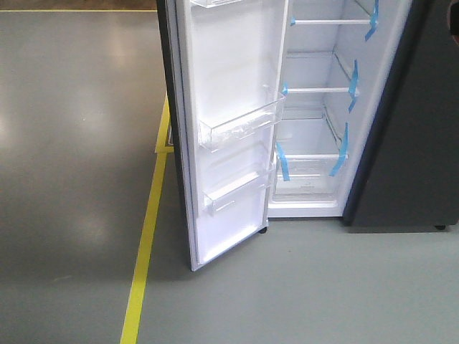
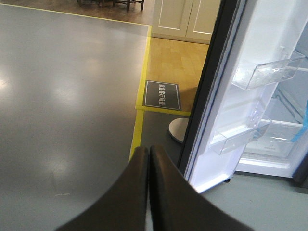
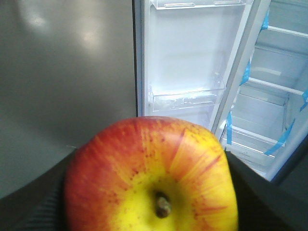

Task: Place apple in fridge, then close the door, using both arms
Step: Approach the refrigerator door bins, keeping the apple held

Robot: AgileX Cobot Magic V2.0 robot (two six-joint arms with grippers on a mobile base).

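Fridge (image 1: 308, 72) stands open in the front view, and its white inside shows white shelves (image 1: 319, 90), strips of blue tape (image 1: 282, 163) at the shelf ends and a clear drawer (image 1: 305, 183) at the bottom. The door (image 1: 229, 86) is swung wide toward the camera; two clear bins (image 1: 240, 125) sit on its white inner face. A yellow line (image 1: 143, 251) runs across the grey floor (image 1: 72, 143) to the left of the door. No arm and no apple appear in this view.

In the left wrist view, the left gripper (image 2: 148, 150) is low in the middle of the picture. Its two dark fingers (image 2: 130, 197) are pressed together with nothing between them. The door stands just to the right of the tips, seen from its dark edge, with the bins beyond. On the floor behind the door edge lie a dark sign (image 2: 162, 95) and a white round disc (image 2: 178, 130).

In the right wrist view, the apple (image 3: 144, 154) fills the lower half, very near to the camera, and its stem (image 3: 162, 207) in the yellow patch faces the lens. The right gripper (image 3: 150, 192) clasps it, with one dark finger (image 3: 33, 207) at each side of the fruit. The apple is outside the fridge, in front of the open door, and the shelves with blue tape show at the right.
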